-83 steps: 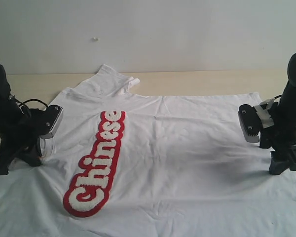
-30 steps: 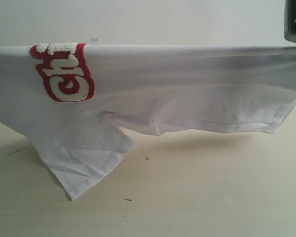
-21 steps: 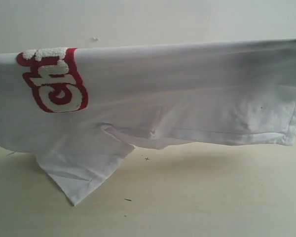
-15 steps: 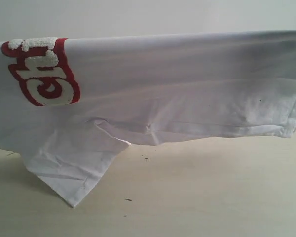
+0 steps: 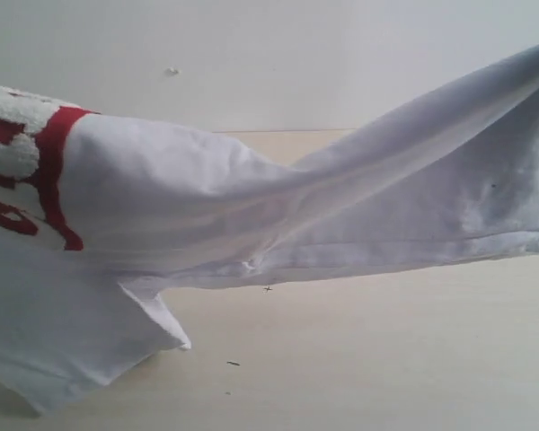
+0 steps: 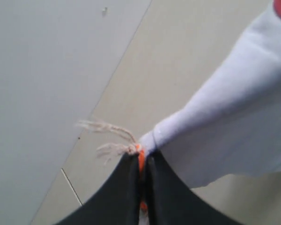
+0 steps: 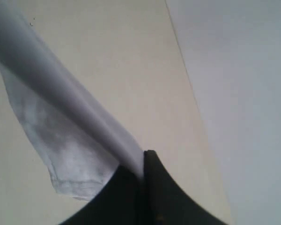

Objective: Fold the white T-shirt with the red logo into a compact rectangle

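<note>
Pale wooden table [image 5: 386,359] with a plain white wall [image 5: 251,45] behind it.

Exterior view: the white T-shirt [image 5: 207,206] is up off the table, stretched across the whole width. Its right end climbs high above the table and runs out of the picture, and the left end is held up about as high. One loose corner droops down to the table at the lower left, though it's hard to say if it actually touches. The red logo [image 5: 49,171] sits at the far left edge, draped over the top of the cloth, and only part of the lettering shows. Neither claw shows here.

Left wrist view: the left gripper [image 6: 141,161] has its jaws pressed together on a bunched bit of the shirt. An orange strip [image 6: 140,159] is pinched between them, and some frayed pale threads [image 6: 107,140] stick out above the table.

Right wrist view: the right gripper [image 7: 143,161] is clamped tight on a fold of the shirt too, with the fabric hanging in the air over the table, hem dangling.
</note>
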`<state>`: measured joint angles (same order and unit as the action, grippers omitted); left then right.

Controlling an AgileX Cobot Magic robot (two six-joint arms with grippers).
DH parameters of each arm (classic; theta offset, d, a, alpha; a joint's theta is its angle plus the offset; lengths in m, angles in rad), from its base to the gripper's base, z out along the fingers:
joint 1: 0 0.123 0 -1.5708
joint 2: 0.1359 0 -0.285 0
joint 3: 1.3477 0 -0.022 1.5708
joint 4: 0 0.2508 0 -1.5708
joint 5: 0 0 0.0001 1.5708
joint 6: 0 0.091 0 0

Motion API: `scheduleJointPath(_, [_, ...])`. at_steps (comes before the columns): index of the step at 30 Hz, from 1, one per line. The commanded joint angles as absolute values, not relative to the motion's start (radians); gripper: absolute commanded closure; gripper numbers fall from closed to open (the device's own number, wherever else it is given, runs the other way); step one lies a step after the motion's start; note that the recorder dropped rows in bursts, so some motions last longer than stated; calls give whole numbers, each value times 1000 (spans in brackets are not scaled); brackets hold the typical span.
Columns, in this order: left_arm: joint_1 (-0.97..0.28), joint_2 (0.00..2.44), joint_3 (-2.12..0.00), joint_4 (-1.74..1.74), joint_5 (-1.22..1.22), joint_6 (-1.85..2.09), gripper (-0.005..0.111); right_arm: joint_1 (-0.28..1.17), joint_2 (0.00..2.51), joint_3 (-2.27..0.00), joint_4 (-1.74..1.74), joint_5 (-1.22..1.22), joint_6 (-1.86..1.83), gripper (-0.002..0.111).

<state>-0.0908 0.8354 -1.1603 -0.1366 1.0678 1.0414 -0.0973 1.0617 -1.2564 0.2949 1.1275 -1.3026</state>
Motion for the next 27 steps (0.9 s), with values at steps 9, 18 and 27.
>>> scheduleJointPath(9, [-125, 861, -1244, 70, 1119, 816, 107, -105, 1022, -1264, 160, 1107, -1225, 108])
scheduleJointPath(18, [-153, 852, -1244, 105, 1131, 761, 107, -105, 1022, -1264, 183, 1102, -1201, 108])
scheduleJointPath(27, [-273, 778, -1459, 97, 1221, 625, 107, -105, 953, -1331, 372, 1211, -1202, 108])
